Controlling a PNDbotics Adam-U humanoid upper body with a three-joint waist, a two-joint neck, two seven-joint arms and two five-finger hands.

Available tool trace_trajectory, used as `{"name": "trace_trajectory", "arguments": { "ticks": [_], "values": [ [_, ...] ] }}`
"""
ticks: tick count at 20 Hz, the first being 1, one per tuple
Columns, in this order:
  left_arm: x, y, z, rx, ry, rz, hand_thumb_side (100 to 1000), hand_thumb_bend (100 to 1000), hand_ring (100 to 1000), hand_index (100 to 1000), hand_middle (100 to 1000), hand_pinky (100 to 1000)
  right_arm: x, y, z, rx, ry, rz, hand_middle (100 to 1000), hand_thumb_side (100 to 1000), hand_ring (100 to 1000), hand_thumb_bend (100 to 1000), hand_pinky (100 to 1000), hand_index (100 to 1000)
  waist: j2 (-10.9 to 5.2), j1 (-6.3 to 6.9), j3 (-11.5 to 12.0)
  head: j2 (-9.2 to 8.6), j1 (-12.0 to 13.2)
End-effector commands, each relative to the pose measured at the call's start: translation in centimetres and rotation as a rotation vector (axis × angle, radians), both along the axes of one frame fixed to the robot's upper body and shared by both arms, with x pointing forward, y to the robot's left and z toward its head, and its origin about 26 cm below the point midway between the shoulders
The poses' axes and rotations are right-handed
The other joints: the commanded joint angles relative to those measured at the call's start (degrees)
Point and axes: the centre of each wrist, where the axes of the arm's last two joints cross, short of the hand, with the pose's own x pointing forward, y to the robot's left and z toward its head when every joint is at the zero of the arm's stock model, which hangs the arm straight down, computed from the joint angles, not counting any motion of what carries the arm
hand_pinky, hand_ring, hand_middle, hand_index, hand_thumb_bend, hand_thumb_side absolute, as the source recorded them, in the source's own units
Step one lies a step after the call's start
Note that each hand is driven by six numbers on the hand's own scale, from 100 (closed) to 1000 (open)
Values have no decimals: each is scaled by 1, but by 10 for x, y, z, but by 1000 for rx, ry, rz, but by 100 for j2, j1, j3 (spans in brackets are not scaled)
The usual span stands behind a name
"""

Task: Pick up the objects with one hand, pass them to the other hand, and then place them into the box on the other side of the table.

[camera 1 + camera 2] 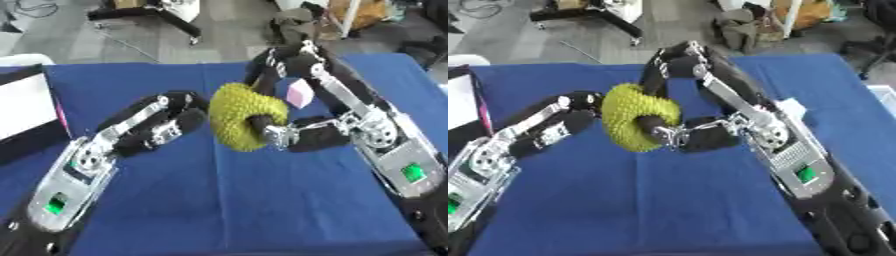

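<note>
Box: a white box with a dark rim [26,107] sits at the counter's left edge, well apart from the hands.
Left hand: the left hand [166,122] reaches in from the lower left, fingers stretched toward the ball and touching its left side; it does not look closed round it.
Ball: a yellow, bumpy ball [245,116] hangs above the middle of the blue counter [227,200], between the two hands.
Right hand: the right hand [302,135] comes from the right, thumb and fingers curled round the ball, holding it up.
Pink piece: a small pale pink shape [299,93] shows just to the right of the ball; what it is I cannot tell.
Handling: the ball looks light and soft, its knobbly skin unlikely to slip. Best taken across its middle, fingers on one side and thumb on the other.
</note>
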Motion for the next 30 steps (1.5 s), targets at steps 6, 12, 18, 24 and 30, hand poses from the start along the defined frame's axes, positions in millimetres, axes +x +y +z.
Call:
{"name": "trace_trajectory", "arguments": {
  "ticks": [6,12,18,24,30],
  "values": [
    [-6,-3,21,32,-21,-108,869,554,887,737,713,854,-4,4,9,-22,-1,48,321,100,584,100,697,197,-10,-20,19,-14,-91],
    [-7,-3,24,71,-29,-137,871,557,888,737,714,855,-4,9,10,-62,6,79,322,100,574,100,670,196,-4,-25,28,-14,-118],
    [-9,-9,26,95,-33,-168,858,555,889,738,721,852,-5,15,12,-79,6,118,322,100,574,100,662,196,-11,-35,33,-14,-133],
    [-9,-18,23,119,-44,-176,763,448,850,700,667,828,-5,20,14,-75,5,140,323,100,576,100,663,197,-21,-49,16,-14,-124],
    [-9,-24,19,95,-36,-164,609,281,747,588,528,747,-5,20,15,-69,9,143,323,100,577,100,660,198,-22,-49,-8,-14,-107]
  ]
}}
